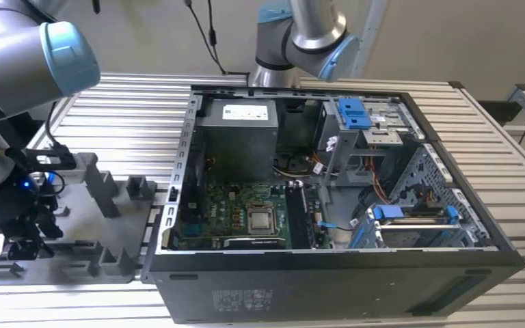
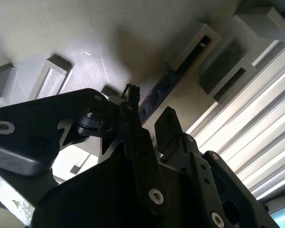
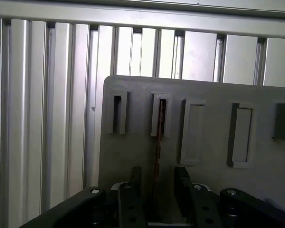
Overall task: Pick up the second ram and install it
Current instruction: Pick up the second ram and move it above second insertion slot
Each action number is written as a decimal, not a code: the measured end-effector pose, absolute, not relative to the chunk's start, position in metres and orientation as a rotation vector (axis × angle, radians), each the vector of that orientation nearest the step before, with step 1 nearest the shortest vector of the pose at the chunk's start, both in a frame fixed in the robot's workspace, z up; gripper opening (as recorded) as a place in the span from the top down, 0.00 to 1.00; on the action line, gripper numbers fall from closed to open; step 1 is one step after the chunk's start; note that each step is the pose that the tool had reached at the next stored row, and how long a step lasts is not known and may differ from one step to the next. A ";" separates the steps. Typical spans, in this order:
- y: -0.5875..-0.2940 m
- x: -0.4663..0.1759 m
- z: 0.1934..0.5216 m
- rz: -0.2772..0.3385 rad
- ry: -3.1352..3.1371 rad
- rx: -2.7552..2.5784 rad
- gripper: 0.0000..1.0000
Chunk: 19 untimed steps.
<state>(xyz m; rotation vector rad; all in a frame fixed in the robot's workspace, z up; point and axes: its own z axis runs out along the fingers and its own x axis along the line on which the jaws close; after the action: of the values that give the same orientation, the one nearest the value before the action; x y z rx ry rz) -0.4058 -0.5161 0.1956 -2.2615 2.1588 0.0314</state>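
- Near, at the exterior view's left, the gripper [image 1: 22,236] hangs low over the grey holder [image 1: 121,222], which lies beside the open case [image 1: 335,287].
- The ram [image 3: 157,152] stands on its edge in one slot of the holder. In both wrist views it is a thin dark strip.
- The pincer is open but narrow. Its two fingers [image 3: 135,183] stand one on each side of the ram, and a small gap shows on both sides, so they do not touch it.
- I judge that the pick is only at its start: the ram is framed, but not clamped and not lifted.
- Farther, inside the case, the memory slots [image 1: 301,215] lie just beside the processor [image 1: 262,219], toward the exterior view's right. I cannot tell if a stick sits there.
- The carrying and the installing are not yet done.
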 end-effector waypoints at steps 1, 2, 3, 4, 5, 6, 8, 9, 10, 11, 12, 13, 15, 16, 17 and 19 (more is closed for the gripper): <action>-0.516 -0.406 0.196 0.031 2.159 -2.262 0.58; -0.516 -0.406 0.196 0.031 2.159 -2.262 0.58; -0.516 -0.406 0.196 0.031 2.159 -2.262 0.58; -0.516 -0.406 0.195 0.031 2.159 -2.261 0.60; -0.516 -0.406 0.195 0.031 2.159 -2.262 0.67; -0.516 -0.406 0.195 0.031 2.159 -2.261 0.67; -0.516 -0.406 0.195 0.031 2.159 -2.262 0.73; -0.516 -0.406 0.195 0.031 2.159 -2.262 0.80; -0.516 -0.406 0.195 0.031 2.159 -2.261 0.80; -0.516 -0.406 0.195 0.031 2.159 -2.261 0.80; -0.516 -0.406 0.195 0.031 2.159 -2.261 0.80; -0.516 -0.406 0.195 0.031 2.159 -2.262 0.80; -0.516 -0.406 0.195 0.031 2.159 -2.262 0.80; -0.516 -0.406 0.195 0.031 2.159 -2.262 0.80; -0.516 -0.406 0.195 0.031 2.159 -2.262 0.80; -0.516 -0.406 0.195 0.032 2.159 -2.262 0.82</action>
<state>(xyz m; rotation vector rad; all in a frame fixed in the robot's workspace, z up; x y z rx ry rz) -0.4058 -0.5160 0.1950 -2.2615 2.1589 0.0315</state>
